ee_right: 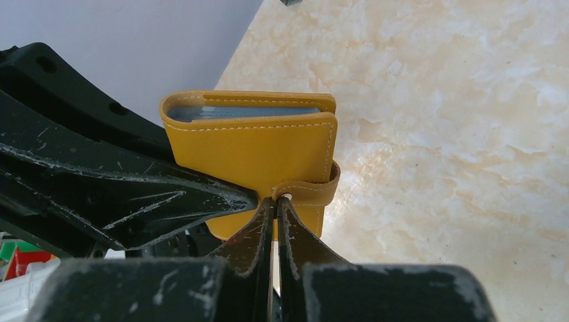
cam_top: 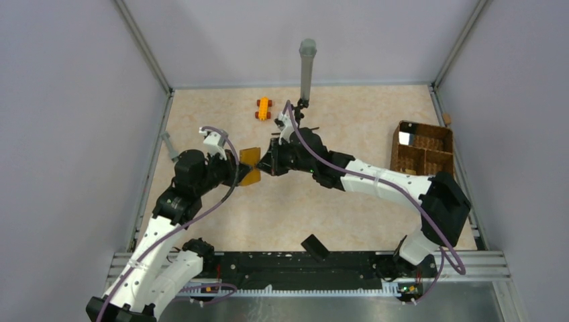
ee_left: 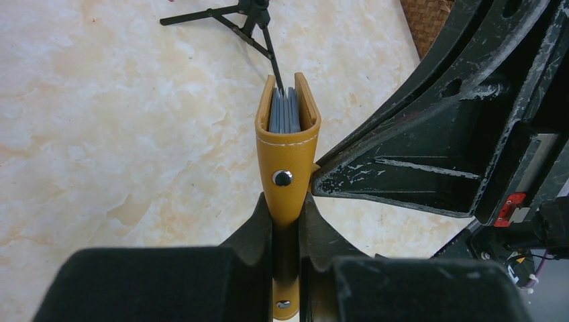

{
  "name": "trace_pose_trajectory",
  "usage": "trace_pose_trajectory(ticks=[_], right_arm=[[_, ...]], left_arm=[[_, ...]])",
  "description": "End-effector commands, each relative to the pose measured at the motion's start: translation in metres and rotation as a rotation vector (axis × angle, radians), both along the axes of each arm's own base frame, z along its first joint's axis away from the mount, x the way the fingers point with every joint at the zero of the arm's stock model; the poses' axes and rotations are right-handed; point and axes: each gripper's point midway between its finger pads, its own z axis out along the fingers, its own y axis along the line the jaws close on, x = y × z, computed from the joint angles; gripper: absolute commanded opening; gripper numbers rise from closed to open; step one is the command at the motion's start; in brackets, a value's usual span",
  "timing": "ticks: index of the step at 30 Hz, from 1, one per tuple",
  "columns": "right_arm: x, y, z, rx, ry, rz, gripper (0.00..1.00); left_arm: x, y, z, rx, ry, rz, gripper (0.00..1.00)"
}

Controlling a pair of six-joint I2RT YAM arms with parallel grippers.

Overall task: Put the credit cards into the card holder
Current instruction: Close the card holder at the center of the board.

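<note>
**Card holder (cam_top: 250, 156) gripped from both sides over the table (cam_top: 349, 221)**

The top view shows the two arms meeting left of centre above the marbled table, with the mustard-orange card holder caught between them. Only this view takes in the orange toy car (cam_top: 263, 109) near the far edge; the wicker basket (cam_top: 424, 151) sits well off to the right. From here the wallet is only a small orange patch, and its contents cannot be seen.

The left wrist view shows the wallet edge-on. The left gripper (ee_left: 285, 208) has its fingers clamped on the wallet's near end. A dark snap dot (ee_left: 282, 178) faces the lens, and the open mouth points toward the top of the picture. The grey-blue edges of the credit cards (ee_left: 284, 111) stand inside the mouth, between the two orange walls.

The right wrist view shows what the others do not: the wallet's broad face. Its long edge runs side to side across the frame, and the card edges sit along the top. The right gripper (ee_right: 277, 200) has its fingers pressed together on the end of the closure strap (ee_right: 310, 192), which wraps round the wallet's right edge. The left gripper's black body fills the left of that frame.
</note>
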Motion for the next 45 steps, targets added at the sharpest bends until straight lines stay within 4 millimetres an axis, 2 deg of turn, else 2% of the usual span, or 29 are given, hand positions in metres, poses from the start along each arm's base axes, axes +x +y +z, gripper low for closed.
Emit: trace_pose_trajectory(ticks=[1, 9, 19, 32, 45], right_arm=[[-0.008, 0.027, 0.038, 0.115, -0.060, 0.078, 0.00], [-0.007, 0.030, 0.031, 0.115, -0.048, 0.078, 0.00], [-0.004, 0.039, 0.035, 0.133, -0.065, 0.100, 0.00], [0.001, 0.042, 0.029, 0.161, -0.047, 0.110, 0.00], [0.013, 0.045, 0.034, 0.182, -0.061, 0.091, 0.00]], left_arm=[[-0.007, -0.023, 0.036, -0.099, -0.094, -0.129, 0.00], [-0.016, -0.034, 0.043, -0.151, -0.105, -0.203, 0.00], [-0.031, -0.045, 0.050, -0.173, -0.123, -0.316, 0.00], [-0.049, -0.059, 0.058, -0.246, -0.123, -0.449, 0.00], [-0.066, -0.070, 0.062, -0.270, -0.127, -0.565, 0.00]])
